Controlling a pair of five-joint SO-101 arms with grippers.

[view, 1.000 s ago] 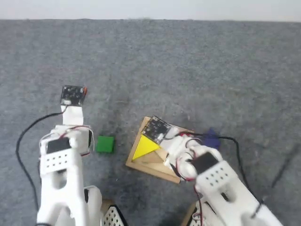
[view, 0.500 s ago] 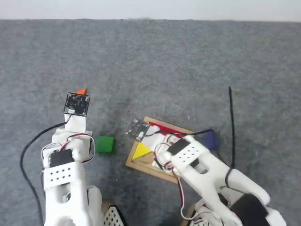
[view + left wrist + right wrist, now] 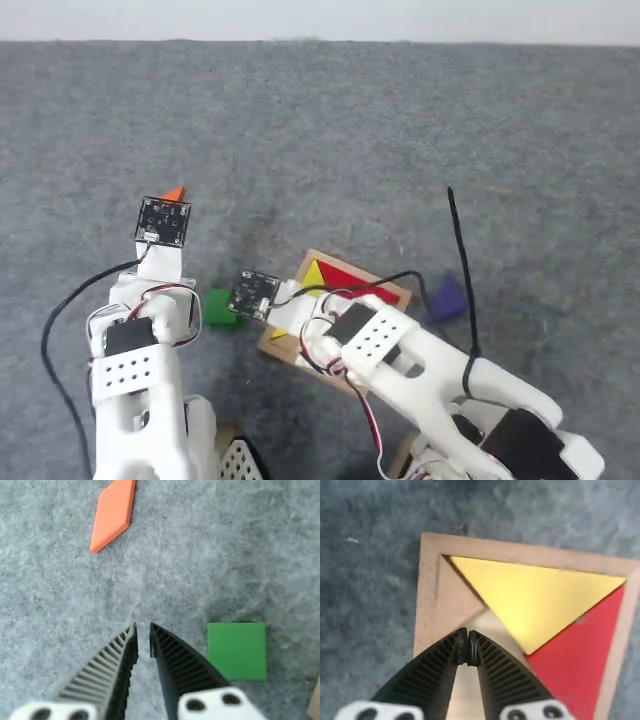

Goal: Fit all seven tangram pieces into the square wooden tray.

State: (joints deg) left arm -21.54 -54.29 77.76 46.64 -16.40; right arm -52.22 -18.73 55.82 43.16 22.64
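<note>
In the high view, the square wooden tray (image 3: 287, 347) lies on the grey felt worktop (image 3: 400, 130) with a yellow triangle (image 3: 313, 272) and a red triangle (image 3: 358, 281) already seated in it. The right arm reaches across it. A purple triangle (image 3: 447, 297) waits just beside the tray's right side. A green square (image 3: 214, 307) lies between the arms, and an orange tip (image 3: 174, 192) shows beyond the left arm.

In the left wrist view, the left hand (image 3: 142, 627) is released but barely parted, with only a narrow slit and nothing in it. It hangs over bare felt between the orange parallelogram (image 3: 113, 512) and the green square (image 3: 236, 651). Both pieces lie flat and look thin, stiff and light. They are probably best pinched across two opposite straight edges, with the fingertips pressed slightly into the soft felt. The smooth faces might slip.

In the right wrist view, the right hand (image 3: 468, 647) is clenched empty, tips touching, over the tray's bare floor. It sits just beside the yellow triangle (image 3: 535, 592), which abuts the red triangle (image 3: 572, 672) inside the tray's rim (image 3: 426, 590).
</note>
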